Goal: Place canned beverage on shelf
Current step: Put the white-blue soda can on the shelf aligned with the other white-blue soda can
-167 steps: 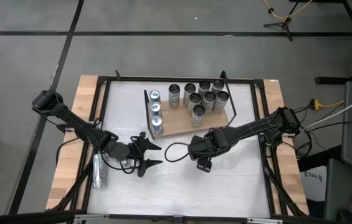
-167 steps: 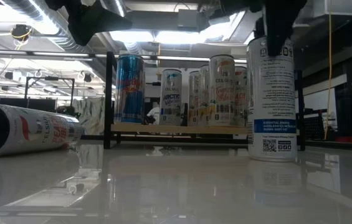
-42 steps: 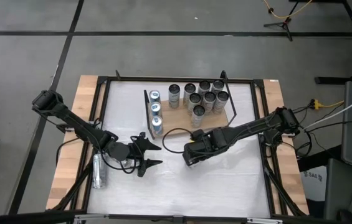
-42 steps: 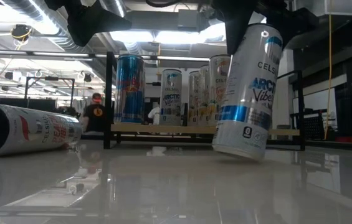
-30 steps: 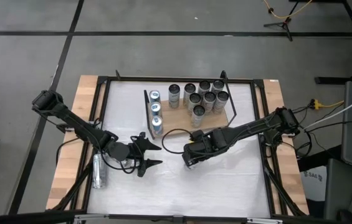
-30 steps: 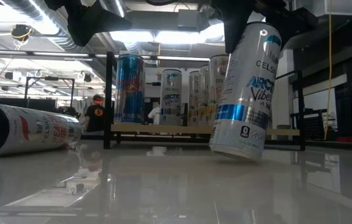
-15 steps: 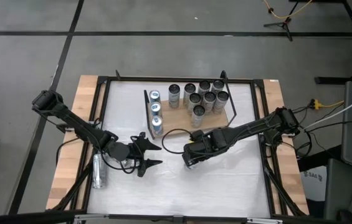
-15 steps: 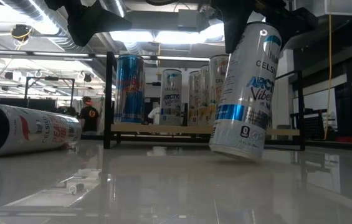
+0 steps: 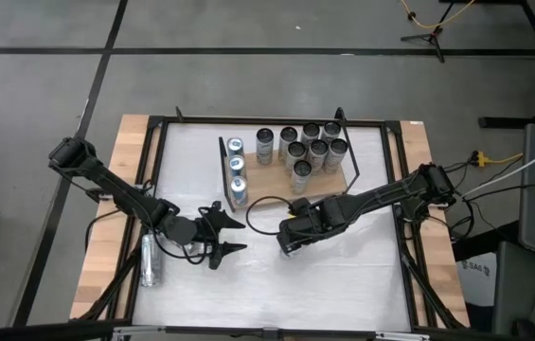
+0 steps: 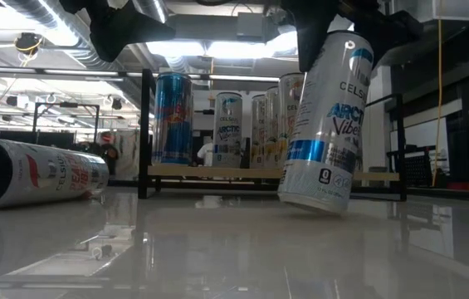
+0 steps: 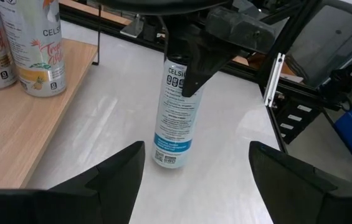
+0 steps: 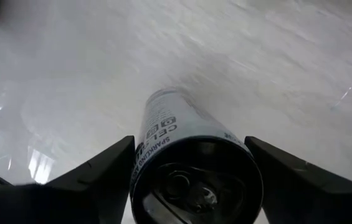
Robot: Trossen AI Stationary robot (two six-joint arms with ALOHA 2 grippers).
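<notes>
- The right gripper [image 9: 289, 244] pinched a tilted can [image 10: 325, 124] near its top, just before the shelf [image 9: 276, 188].
- The left gripper [image 9: 224, 228] waited, fingers spread, near a fallen can [image 9: 150, 260].

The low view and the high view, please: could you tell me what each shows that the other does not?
Only the low view shows the held can tilted, with its label readable. Only the high view shows the left gripper open over bare table, and the right arm reaching in from the table's right side. Both show the right gripper gripping that can's top, the shelf with standing cans, and a can lying on its side.
</notes>
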